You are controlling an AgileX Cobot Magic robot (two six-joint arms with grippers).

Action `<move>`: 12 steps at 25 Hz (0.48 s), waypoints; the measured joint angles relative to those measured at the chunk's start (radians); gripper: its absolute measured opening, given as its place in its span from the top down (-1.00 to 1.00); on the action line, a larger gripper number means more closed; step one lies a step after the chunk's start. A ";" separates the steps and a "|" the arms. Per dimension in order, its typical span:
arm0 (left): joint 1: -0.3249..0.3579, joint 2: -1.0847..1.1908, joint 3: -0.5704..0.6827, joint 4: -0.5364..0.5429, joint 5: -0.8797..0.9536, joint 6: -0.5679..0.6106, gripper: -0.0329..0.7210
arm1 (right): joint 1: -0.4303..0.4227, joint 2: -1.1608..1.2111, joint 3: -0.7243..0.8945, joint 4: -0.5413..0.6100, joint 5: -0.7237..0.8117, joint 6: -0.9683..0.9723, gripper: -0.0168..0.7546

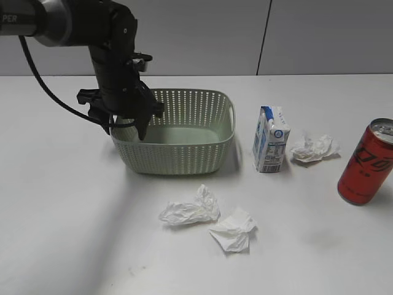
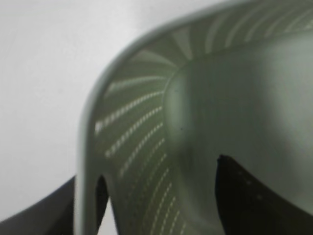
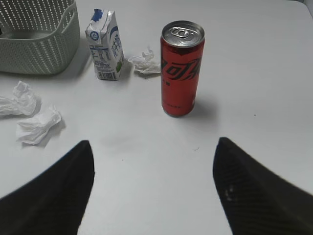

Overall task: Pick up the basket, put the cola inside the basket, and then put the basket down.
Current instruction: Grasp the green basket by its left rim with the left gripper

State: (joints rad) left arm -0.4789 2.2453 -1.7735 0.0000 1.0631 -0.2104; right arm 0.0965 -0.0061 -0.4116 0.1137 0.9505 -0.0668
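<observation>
A: Where does the left gripper [image 1: 140,120] stand, and why there?

B: It has its jaws astride the basket [image 1: 184,138] wall at the basket's 9 o'clock end. In the left wrist view one finger lies inside over the floor and one outside the rim, so the jaws are spread around the wall; whether they already pinch it, I cannot tell. Straddling the rim seems meant to give a hold for lifting, which looks not yet done, since the basket rests on the surface [image 1: 61,233].

A: And the cola [image 3: 182,68]?

B: Upright, well apart from the basket, at 3 o'clock of the milk carton [image 3: 105,46]. The right gripper [image 3: 151,188] faces it with jaws wide and empty, the can centred at 12 o'clock between them.

A: What room is there?

B: Bare surface lies around the can; one crumpled tissue [image 3: 144,62] sits near its 10 o'clock. Two more tissues [image 1: 209,220] lie at the basket's 6 o'clock, clear of a straight lift.
</observation>
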 joint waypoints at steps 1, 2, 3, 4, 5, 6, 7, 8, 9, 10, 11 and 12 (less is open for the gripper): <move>0.000 0.000 0.000 0.000 0.000 -0.003 -0.26 | 0.000 0.000 0.000 0.000 0.000 0.000 -0.56; 0.000 0.000 -0.001 0.000 0.002 -0.005 -0.10 | 0.000 0.000 0.000 0.000 0.000 0.000 -0.56; 0.001 0.000 -0.001 0.000 0.003 -0.009 0.06 | 0.000 0.000 0.000 0.000 0.000 0.000 -0.56; 0.002 0.000 -0.001 -0.006 0.004 -0.011 0.29 | 0.000 0.000 0.000 0.000 0.000 0.000 -0.56; 0.003 0.000 -0.001 -0.014 0.004 -0.014 0.52 | 0.000 0.000 0.000 0.000 0.000 0.000 -0.56; 0.005 0.000 -0.004 -0.033 0.002 -0.023 0.67 | 0.000 0.000 0.000 0.000 0.000 0.000 -0.56; 0.005 0.000 -0.007 -0.049 -0.007 -0.029 0.78 | 0.000 0.000 0.000 0.000 0.000 0.000 -0.56; 0.006 0.000 -0.008 -0.071 -0.013 -0.029 0.85 | 0.000 0.000 0.000 0.000 0.000 0.000 -0.56; 0.006 0.000 -0.008 -0.093 -0.013 -0.030 0.89 | 0.000 0.000 0.000 0.000 0.000 0.000 -0.56; 0.008 0.000 -0.008 -0.110 -0.012 -0.032 0.90 | 0.000 0.000 0.000 0.000 0.000 0.000 -0.56; 0.009 0.000 -0.008 -0.130 -0.011 -0.032 0.91 | 0.000 0.000 0.000 0.000 0.000 0.000 -0.56; 0.011 0.000 -0.008 -0.146 -0.007 -0.032 0.91 | 0.000 0.000 0.000 0.000 0.000 0.000 -0.56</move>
State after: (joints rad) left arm -0.4676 2.2453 -1.7818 -0.1456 1.0559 -0.2424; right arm 0.0965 -0.0061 -0.4116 0.1137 0.9505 -0.0668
